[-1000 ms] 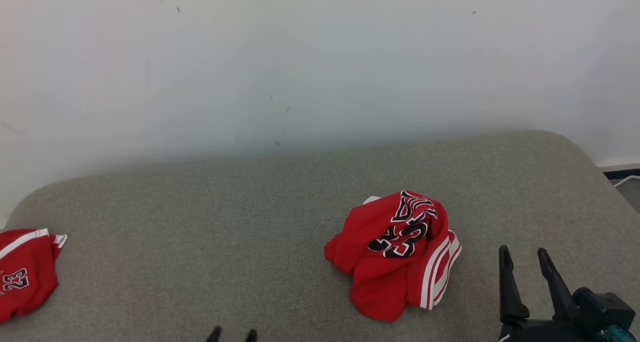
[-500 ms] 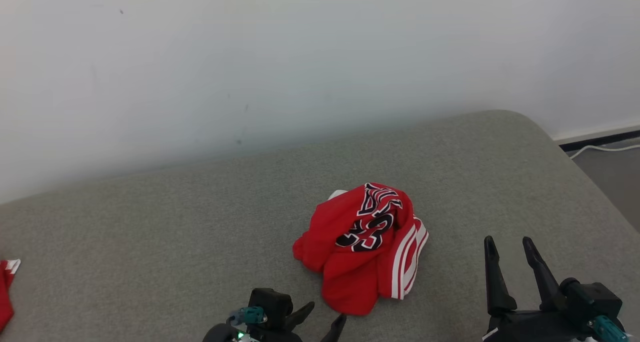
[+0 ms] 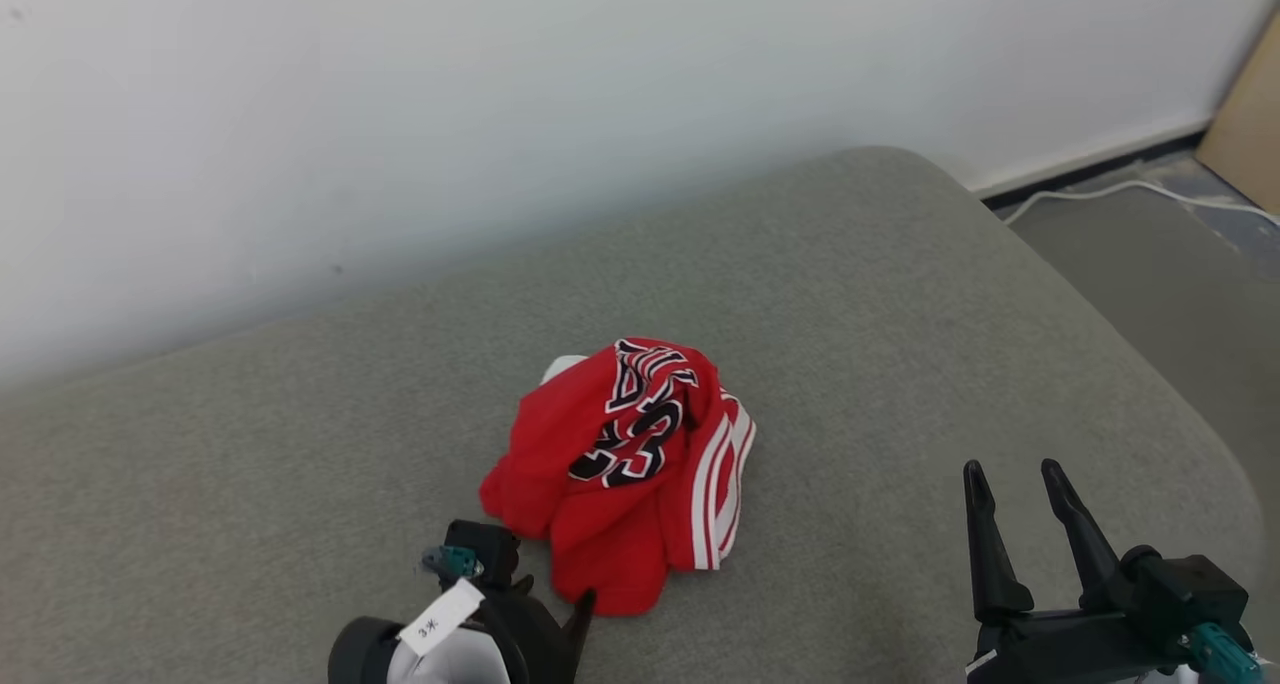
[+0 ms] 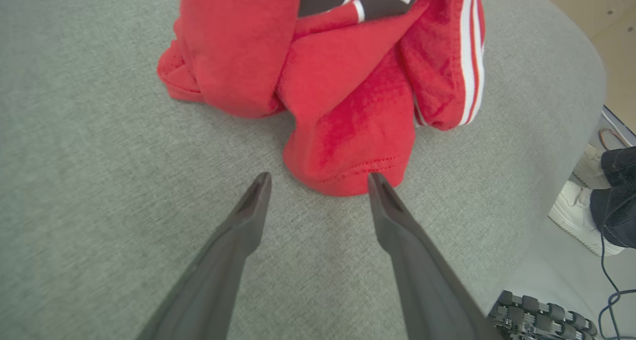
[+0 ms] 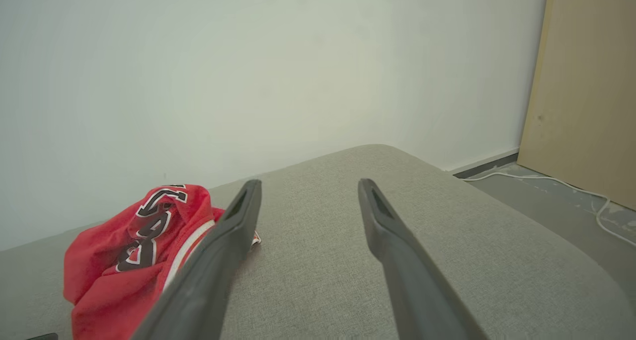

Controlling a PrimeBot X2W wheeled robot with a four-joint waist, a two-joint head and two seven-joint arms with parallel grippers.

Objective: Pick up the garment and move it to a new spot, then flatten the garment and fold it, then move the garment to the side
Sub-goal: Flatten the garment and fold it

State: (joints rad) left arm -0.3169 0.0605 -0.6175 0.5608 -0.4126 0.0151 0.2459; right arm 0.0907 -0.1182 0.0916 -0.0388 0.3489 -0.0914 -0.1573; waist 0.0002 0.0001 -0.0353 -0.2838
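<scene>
I see the red garment (image 3: 612,464) crumpled on the grey table top. Left gripper (image 4: 319,177) is spread wide, its fingertips either side of the near hem; I cannot tell whether they touch it. Right gripper (image 3: 1010,470) is spread too, empty, well apart from the garment.

The left claw (image 4: 319,177) stands wide open, its two dark fingers (image 4: 236,240) spread apart and angled downward, gripping nothing. The right claw (image 3: 1011,469) is also open, its fingers pointing up the head view, and holds nothing.
</scene>
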